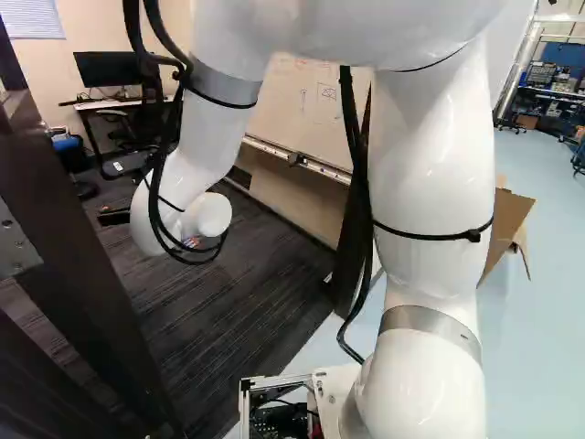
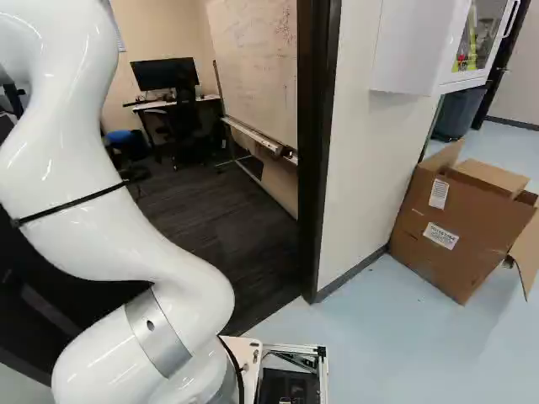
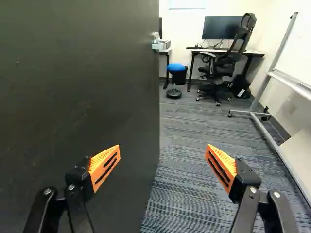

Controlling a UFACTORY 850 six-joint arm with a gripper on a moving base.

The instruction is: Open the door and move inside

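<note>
The pincer (image 3: 163,151) is holding its fingers apart; the open door (image 3: 82,87) is standing beside it, carpet (image 3: 182,150) extending ahead.

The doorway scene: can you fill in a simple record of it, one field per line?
Door: dark, swung open, with a silver handle near its edge
Claw: open, holding nothing, door on one side
Claw pads: orange
Room beyond: striped carpet, desk with monitor, black office chair, blue-topped stool, whiteboard
Outside room: cardboard box, flaps open, on pale floor
</note>
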